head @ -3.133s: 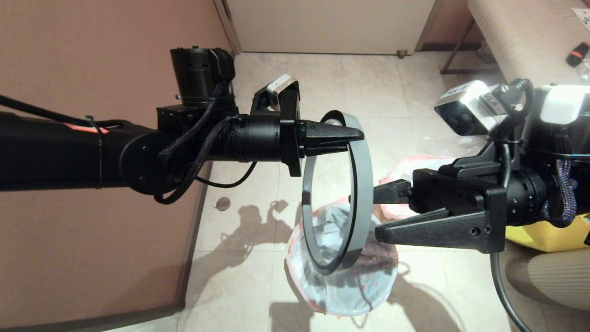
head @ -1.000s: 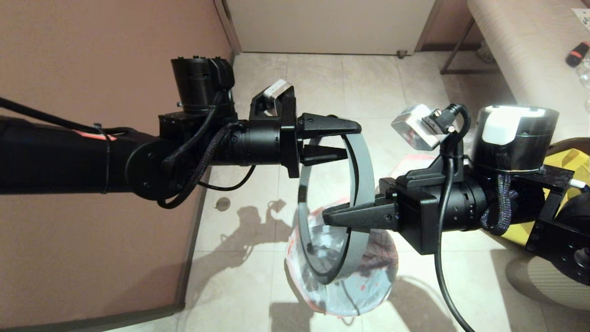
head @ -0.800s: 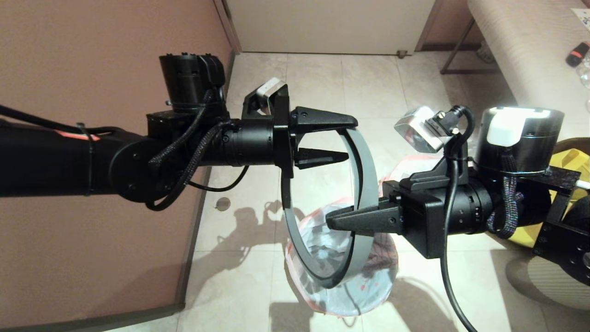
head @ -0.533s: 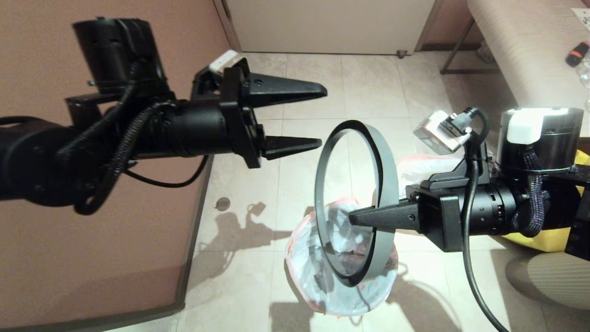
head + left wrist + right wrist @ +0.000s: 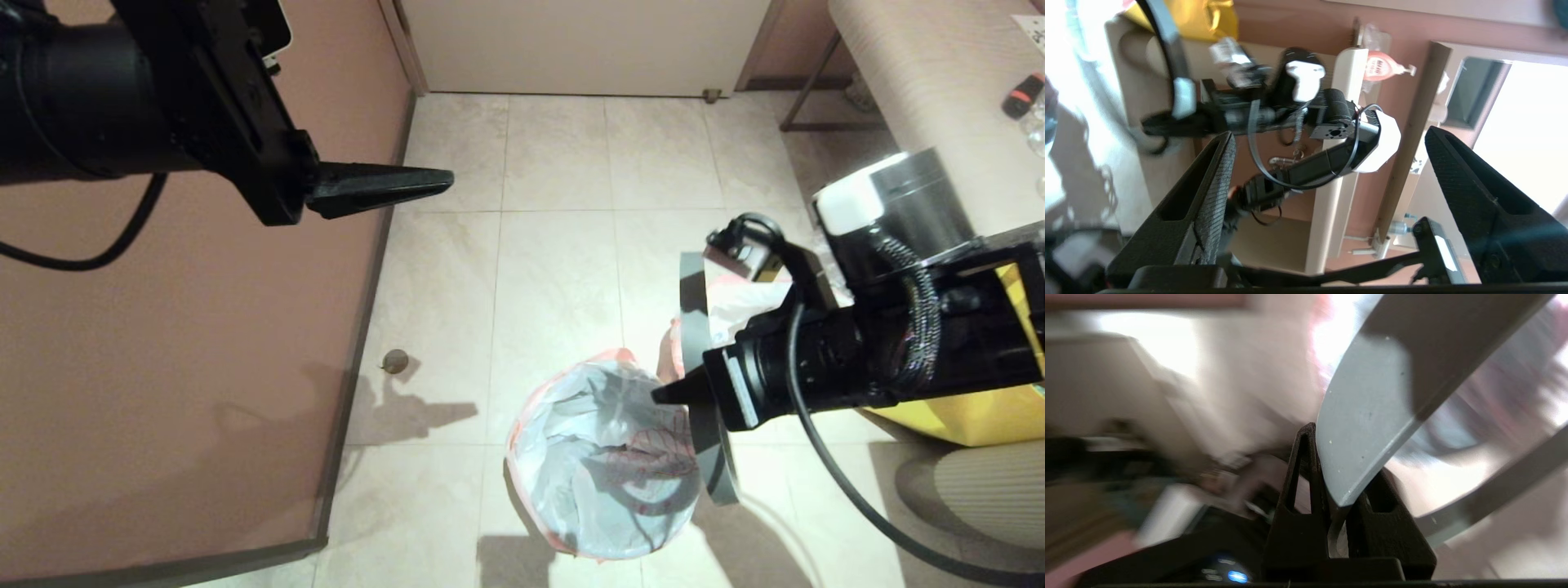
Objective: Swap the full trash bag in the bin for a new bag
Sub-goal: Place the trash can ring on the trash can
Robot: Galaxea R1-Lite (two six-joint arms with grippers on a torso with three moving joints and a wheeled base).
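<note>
Right pincer [image 5: 665, 394] clamps grey ring [image 5: 694, 327] above lined bin [image 5: 604, 465].

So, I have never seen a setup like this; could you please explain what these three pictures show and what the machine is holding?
It is a robot with two black arms, each ending in a two-fingered gripper. One picture looks down from its head; the other two come from cameras on each wrist. On the tiled floor stands a bin lined with a pink-rimmed bag. The right gripper is shut on a grey ring, which the right wrist camera shows clamped between its fingers. The left gripper is open and empty, raised at the upper left.
</note>
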